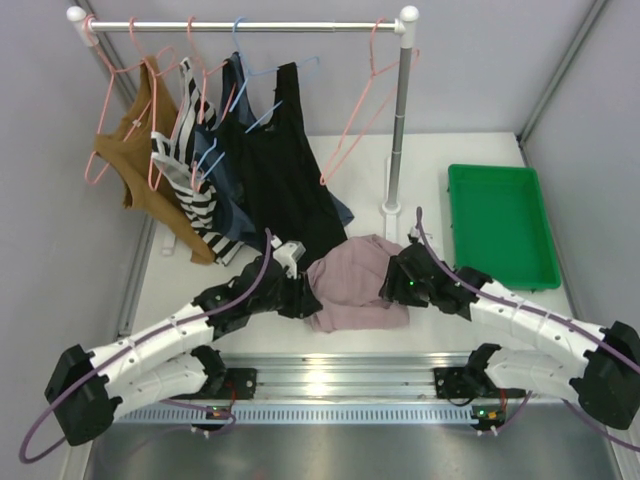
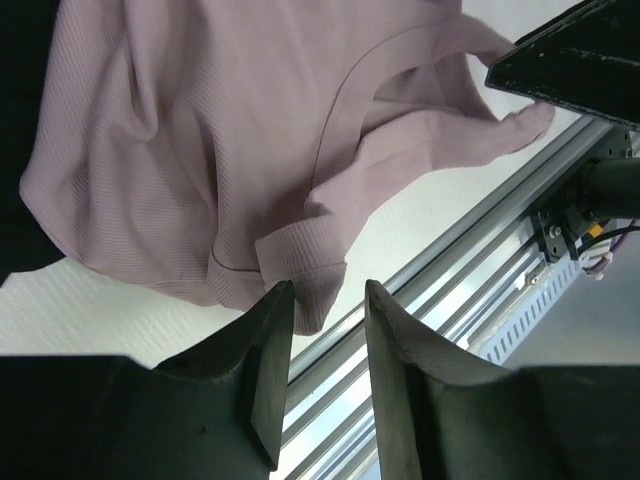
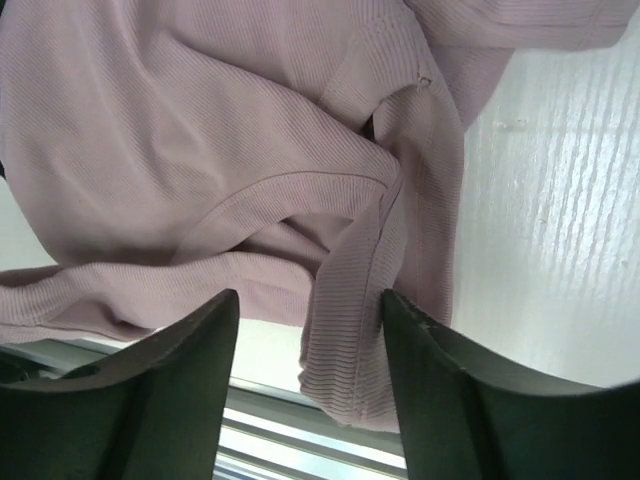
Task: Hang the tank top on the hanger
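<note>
The mauve-pink tank top [image 1: 355, 283] lies crumpled on the white table, near the front edge between my two grippers. My left gripper [image 1: 303, 292] is open at its left edge. In the left wrist view [image 2: 325, 290] a strap end of the top [image 2: 300, 265] lies just beyond the fingertips. My right gripper [image 1: 393, 285] is open at the top's right edge. In the right wrist view [image 3: 310, 300] a ribbed strap [image 3: 350, 330] lies between the spread fingers. An empty salmon-pink hanger [image 1: 362, 110] hangs at the right end of the rail.
A clothes rack [image 1: 398, 130] stands at the back with a black tank top [image 1: 285, 170], a mustard-brown one [image 1: 135, 160], striped and blue garments and more hangers. A green tray [image 1: 500, 225] sits at the right. An aluminium rail [image 1: 330, 375] runs along the near edge.
</note>
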